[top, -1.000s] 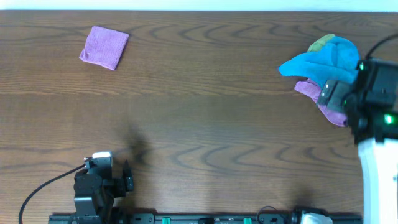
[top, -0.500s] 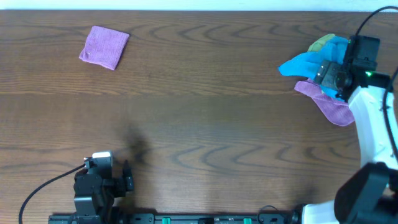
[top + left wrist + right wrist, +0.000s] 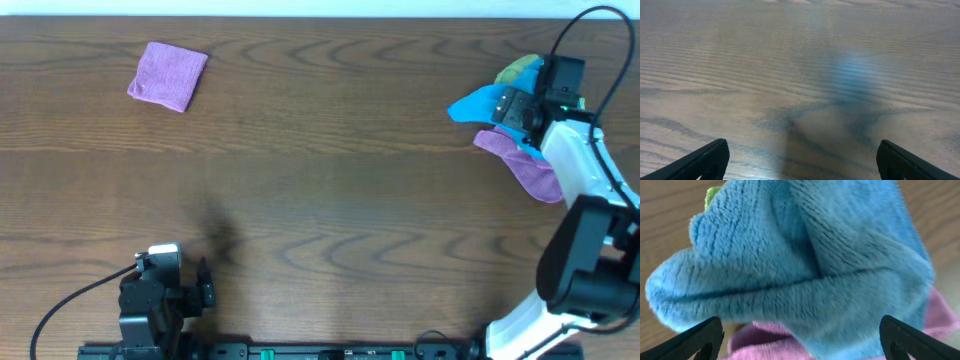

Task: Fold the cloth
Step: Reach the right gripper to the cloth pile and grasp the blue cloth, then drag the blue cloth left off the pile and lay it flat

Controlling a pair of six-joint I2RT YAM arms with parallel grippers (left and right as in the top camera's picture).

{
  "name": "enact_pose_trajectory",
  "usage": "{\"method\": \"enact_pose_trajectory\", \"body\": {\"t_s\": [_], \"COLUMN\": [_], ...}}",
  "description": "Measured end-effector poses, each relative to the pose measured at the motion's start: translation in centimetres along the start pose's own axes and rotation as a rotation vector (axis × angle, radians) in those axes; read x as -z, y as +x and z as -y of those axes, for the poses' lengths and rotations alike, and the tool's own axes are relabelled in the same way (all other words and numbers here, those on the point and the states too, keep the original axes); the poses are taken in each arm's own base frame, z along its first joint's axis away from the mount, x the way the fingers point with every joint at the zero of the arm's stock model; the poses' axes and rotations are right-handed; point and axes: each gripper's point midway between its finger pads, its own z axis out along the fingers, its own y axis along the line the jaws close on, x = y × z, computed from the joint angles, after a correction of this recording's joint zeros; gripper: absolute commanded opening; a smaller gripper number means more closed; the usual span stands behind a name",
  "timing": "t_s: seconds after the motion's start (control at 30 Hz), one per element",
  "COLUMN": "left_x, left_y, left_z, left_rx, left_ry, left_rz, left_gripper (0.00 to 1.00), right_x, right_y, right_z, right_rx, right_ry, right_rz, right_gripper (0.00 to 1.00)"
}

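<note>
1. Overhead view showed the blue cloth (image 3: 485,103) lying crumpled at the upper right of the frame, on top of a small heap on the wooden table (image 3: 330,190).
2. The right gripper (image 3: 512,107) sat over the right part of that blue cloth, its arm reaching up from the lower right corner of the frame.
3. In the right wrist view the blue cloth (image 3: 805,265) filled nearly the whole frame, bunched in thick folds, with the two dark fingertips (image 3: 690,342) showing only in the lower corners.
4. The right gripper (image 3: 800,347) therefore stood wide open, its jaws spread to either side of the cloth and not closed on it. Whether the fingers touched the fabric could not be told.
5. A purple cloth (image 3: 535,172) lay under the blue one, sticking out toward the lower right of the heap; a green cloth (image 3: 517,68) peeked out at the heap's top edge.
6. A folded purple cloth (image 3: 168,76) rested flat at the upper left of the overhead frame, well apart from both arms.
7. The left gripper (image 3: 204,287) sat at the lower left of the overhead frame, far from every cloth.
8. The left wrist view showed the left gripper (image 3: 800,160) open, its fingertips (image 3: 705,160) wide apart at the bottom corners over bare wood grain.
</note>
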Motion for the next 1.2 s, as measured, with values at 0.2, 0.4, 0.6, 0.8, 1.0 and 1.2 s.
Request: {"method": "enact_pose_trajectory", "body": {"t_s": [0.2,0.4,0.6,0.8,1.0,1.2], "left_x": [0.0,0.0,0.0,0.0,0.0,0.0], "left_y": [0.0,0.0,0.0,0.0,0.0,0.0], "left_z": [0.0,0.0,0.0,0.0,0.0,0.0], "left_rx": [0.0,0.0,0.0,0.0,0.0,0.0], "left_ry": [0.0,0.0,0.0,0.0,0.0,0.0], "left_rz": [0.0,0.0,0.0,0.0,0.0,0.0], "left_gripper": [0.95,0.95,0.95,0.95,0.95,0.95], "right_x": [-1.6,-1.9,-1.7,2.1,8.1,10.5], "right_y": [0.5,0.3,-0.1,-3.0,-5.7,-3.5], "right_z": [-0.1,-0.5,-0.6,-0.6,-1.4,-4.7], "right_rx": [-0.001,-0.004,0.024,0.041,0.056,0.14], "right_ry": [-0.013,-0.032,-0.041,-0.059,-0.109,-0.2], "right_rz": [-0.012,-0.003,0.013,0.105,0.214,0.153], "right_gripper": [0.83,0.44,0.15,0.01,0.01,0.01]}}
